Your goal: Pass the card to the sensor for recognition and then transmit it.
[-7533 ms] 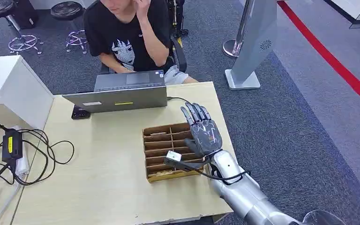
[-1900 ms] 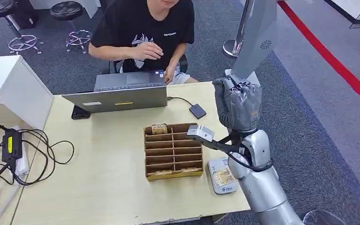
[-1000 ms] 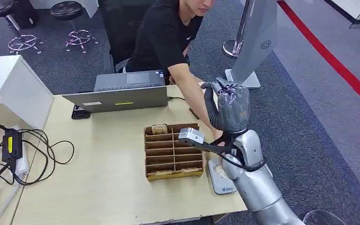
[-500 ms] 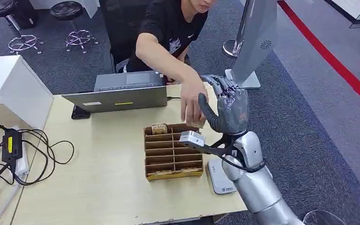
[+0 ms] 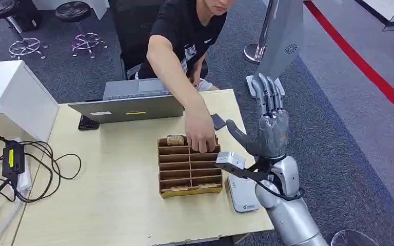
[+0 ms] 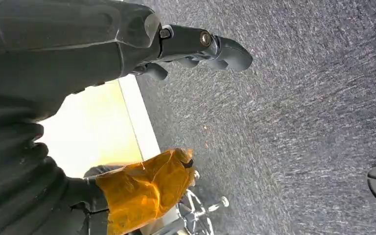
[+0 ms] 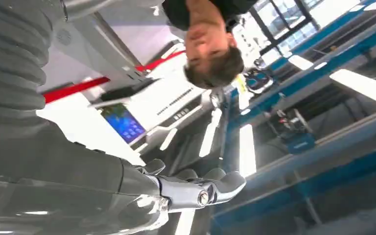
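Grey carpet with a red stripe runs around a pale wooden table (image 5: pixel 107 205), where a person in a black shirt leans over from the far side. Near the middle of the table stands a brown compartmented card box (image 5: pixel 187 166), with one card (image 5: pixel 175 140) upright in its far row. The person's hand (image 5: pixel 200 134) reaches down into the far right part of the box, just beside that card; whether it holds a card cannot be told.

The right hand (image 5: pixel 268 128) is raised above the table's right edge, fingers straight and spread, thumb out to the side, holding nothing. It stands to the right of the box, apart from the person's hand and from the card. On the table below the right wrist lies the white card sensor (image 5: pixel 242 193), just beside the box's right side. A small dark pad (image 5: pixel 218 121) lies beyond the box, next to a grey laptop (image 5: pixel 133 102). Black cables (image 5: pixel 51 164) trail over the table's left part.

The left hand (image 6: pixel 196 44) hangs over the carpet, fingers loosely extended, nothing in them.
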Controlling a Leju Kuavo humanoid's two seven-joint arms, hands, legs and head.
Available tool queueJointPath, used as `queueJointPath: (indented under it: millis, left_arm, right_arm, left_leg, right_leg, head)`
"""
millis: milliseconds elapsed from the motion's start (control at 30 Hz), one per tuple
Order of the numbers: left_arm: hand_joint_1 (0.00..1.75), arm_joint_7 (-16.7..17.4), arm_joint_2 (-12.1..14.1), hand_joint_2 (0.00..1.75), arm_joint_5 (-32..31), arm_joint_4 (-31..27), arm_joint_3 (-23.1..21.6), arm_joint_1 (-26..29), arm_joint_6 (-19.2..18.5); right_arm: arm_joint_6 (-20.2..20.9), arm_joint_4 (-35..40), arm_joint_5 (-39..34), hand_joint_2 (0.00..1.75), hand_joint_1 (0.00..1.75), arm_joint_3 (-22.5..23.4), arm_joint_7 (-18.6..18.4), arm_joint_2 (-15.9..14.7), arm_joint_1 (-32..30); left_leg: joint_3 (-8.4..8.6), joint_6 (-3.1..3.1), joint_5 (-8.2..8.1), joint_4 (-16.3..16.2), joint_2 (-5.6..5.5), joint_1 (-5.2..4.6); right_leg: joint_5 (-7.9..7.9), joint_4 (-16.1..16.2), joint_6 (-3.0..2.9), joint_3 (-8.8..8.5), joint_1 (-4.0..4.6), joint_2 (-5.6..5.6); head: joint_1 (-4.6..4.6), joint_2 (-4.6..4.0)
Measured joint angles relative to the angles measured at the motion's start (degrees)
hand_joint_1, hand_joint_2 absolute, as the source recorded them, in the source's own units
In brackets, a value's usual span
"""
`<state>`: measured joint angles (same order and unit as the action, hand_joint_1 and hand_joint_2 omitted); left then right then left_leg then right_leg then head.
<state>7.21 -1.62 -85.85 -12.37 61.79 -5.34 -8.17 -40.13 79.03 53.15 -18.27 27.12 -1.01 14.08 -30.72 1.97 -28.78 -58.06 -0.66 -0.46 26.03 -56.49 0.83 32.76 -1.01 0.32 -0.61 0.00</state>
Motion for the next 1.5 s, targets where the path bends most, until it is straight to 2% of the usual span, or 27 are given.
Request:
queueJointPath:
  millis: [300,600,733,1000,1367,1500]
  left_arm:
    - [0.0,0.0,0.0,1.75,0.2,0.0,0.6,0.0,0.0]
    - [0.0,0.0,0.0,1.75,0.2,0.0,0.7,0.0,-0.2]
    - [0.0,0.0,0.0,1.75,0.0,0.0,0.7,0.0,-0.2]
    - [0.0,0.0,0.0,1.75,-0.2,0.0,0.7,-0.1,-0.3]
    - [0.0,0.0,0.0,1.75,-0.5,0.0,0.7,0.0,-0.4]
    - [0.0,0.0,0.0,1.75,-0.5,0.0,0.7,-0.1,-0.7]
  right_arm:
    - [0.1,-0.3,-0.1,1.75,0.0,0.4,-0.2,-1.2,-1.6]
    - [2.1,-5.2,5.4,1.75,0.0,-9.0,-6.0,-5.4,2.5]
    - [2.8,-8.6,8.3,1.75,0.0,-13.3,-8.5,-6.1,5.1]
    - [3.8,-13.2,10.4,1.75,0.0,-18.4,-11.0,-6.7,8.7]
    - [5.1,-17.5,9.7,1.75,0.0,-22.4,-11.8,-6.7,11.7]
    - [7.8,-18.7,7.3,1.75,0.0,-24.1,-10.4,-7.0,12.8]
  left_leg:
    - [-0.01,0.0,0.0,0.0,0.01,0.01]
    - [-0.03,0.0,0.0,0.0,0.0,0.0]
    - [-0.02,0.0,0.0,0.0,0.0,0.01]
    - [-0.03,0.0,0.0,0.0,0.0,0.01]
    - [-0.03,0.0,0.0,0.0,-0.01,0.01]
    - [-0.03,0.0,0.0,0.0,0.0,0.01]
  right_leg:
    - [0.0,0.0,0.0,0.01,0.01,0.01]
    - [0.0,0.0,0.0,0.01,0.0,0.0]
    - [0.0,0.0,0.0,0.01,0.0,0.0]
    - [0.0,0.0,0.0,0.01,0.0,0.01]
    - [0.0,0.0,0.0,0.01,0.0,0.0]
    - [0.0,0.0,0.0,0.02,0.0,0.0]
  head:
    - [-0.02,0.0]
    - [0.0,0.0]
    - [-0.02,0.0]
    - [0.0,0.0]
    - [0.0,0.0]
    - [0.0,0.0]
